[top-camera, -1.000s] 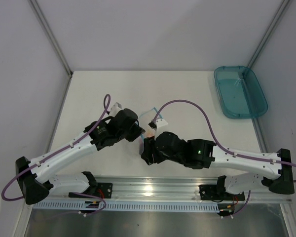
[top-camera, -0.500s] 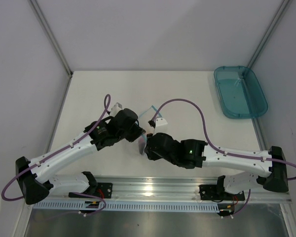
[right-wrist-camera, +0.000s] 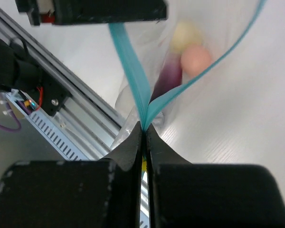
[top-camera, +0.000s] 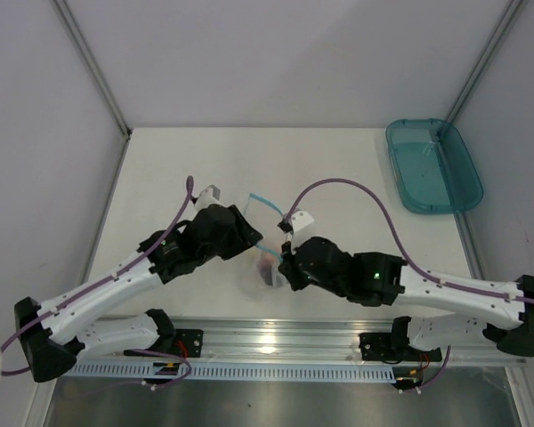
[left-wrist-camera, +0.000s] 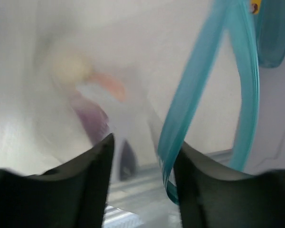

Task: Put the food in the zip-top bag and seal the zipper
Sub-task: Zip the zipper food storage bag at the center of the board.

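"Jaws of the left gripper (left-wrist-camera: pixel 142 147) first: how do they stand?"

"Spread, gripping nothing. The zipper (left-wrist-camera: pixel 183 128) runs up between its two fingers (left-wrist-camera: pixel 57 190), closer to one of them; whether it brushes that finger I cannot tell."

"And the food?"

"Inside the zip-top bag (top-camera: pixel 260 267), which sits between the two arms near the front edge of the table (top-camera: pixel 160 169). There's a cream piece (right-wrist-camera: pixel 185 34), a peach piece (right-wrist-camera: pixel 195 59) and a purple piece (right-wrist-camera: pixel 167 78), bunched together past the mouth."

"Right gripper (right-wrist-camera: pixel 143 130)?"

"Pressed together on the zipper, pinching both halves of the strip at one end. From that pinch the halves part into a V, so the rest of the mouth gapes."

"Which way does the unsealed stretch lie?"

"Away from the right jaws, along the strip's long axis toward the left gripper. My guess is that sealing calls for a pinch run along that line — the left jaws straddle it and are nearer the open part. The teal tray (top-camera: pixel 432 165) sits well apart, far right."
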{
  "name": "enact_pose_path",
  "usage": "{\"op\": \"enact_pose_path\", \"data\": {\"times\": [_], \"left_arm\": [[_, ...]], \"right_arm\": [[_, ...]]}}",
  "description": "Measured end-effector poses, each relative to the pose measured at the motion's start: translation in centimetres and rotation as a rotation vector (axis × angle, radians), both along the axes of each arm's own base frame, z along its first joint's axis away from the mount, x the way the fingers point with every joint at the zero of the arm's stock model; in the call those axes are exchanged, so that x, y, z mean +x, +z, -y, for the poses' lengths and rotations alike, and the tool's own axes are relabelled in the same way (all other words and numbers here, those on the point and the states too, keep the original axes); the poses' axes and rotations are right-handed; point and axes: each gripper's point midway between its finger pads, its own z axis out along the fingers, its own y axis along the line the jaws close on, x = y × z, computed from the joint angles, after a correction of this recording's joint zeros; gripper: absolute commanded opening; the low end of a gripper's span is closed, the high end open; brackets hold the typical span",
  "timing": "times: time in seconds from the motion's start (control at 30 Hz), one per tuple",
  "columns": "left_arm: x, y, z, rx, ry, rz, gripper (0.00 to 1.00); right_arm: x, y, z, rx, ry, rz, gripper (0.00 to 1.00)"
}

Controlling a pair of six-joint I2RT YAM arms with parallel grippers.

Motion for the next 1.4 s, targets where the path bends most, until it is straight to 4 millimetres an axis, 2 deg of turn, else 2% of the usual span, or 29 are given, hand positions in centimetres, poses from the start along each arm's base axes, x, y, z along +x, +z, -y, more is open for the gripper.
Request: {"op": "enact_pose_path", "data": {"times": [0.03,0.13,0.2,0.27,0.37,0.57,0.83,0.93,1.07,1.27,1.4], "left_arm": [[-0.2,0.2,-0.3,0.004,-0.019,0.029,0.73],[-0.5,1.6,-1.3,-0.004,-0.072,0.136,0.86],[-0.9,3.1,-1.6,-0.014,-0.127,0.229,0.89],[-1.2,5.1,-1.7,-0.023,-0.200,0.342,0.93],[-1.8,8.2,-1.2,-0.037,-0.320,0.511,0.98],[-4.8,12.2,1.2,-0.049,-0.655,0.804,1.00],[-9.5,13.5,4.8,-0.097,-1.113,0.988,0.99],[-11.0,13.0,5.4,-0.140,-1.231,0.999,0.99],[-13.1,13.4,5.7,-0.219,-1.360,1.041,0.99],[-15.3,13.9,6.1,-0.340,-1.505,1.072,0.99],[-16.5,13.4,6.9,-0.409,-1.594,1.034,1.00]], "right_arm": [[0.0,0.8,0.5,0.018,0.019,0.010,0.00],[0.8,3.5,2.1,0.076,0.052,0.050,0.00],[1.2,4.6,3.2,0.096,0.077,0.073,0.00],[0.9,4.9,3.7,0.088,0.129,0.084,0.00],[-0.2,4.4,4.1,0.048,0.229,0.078,0.00],[-3.1,3.7,4.6,-0.011,0.435,0.035,0.00],[-7.8,5.5,5.1,0.031,0.677,-0.056,0.00],[-9.3,6.2,5.3,0.057,0.744,-0.090,0.00],[-11.2,6.6,5.9,0.085,0.830,-0.144,0.00],[-12.7,7.4,6.4,0.118,0.895,-0.184,0.00],[-13.1,7.5,6.7,0.119,0.908,-0.201,0.00]]}}
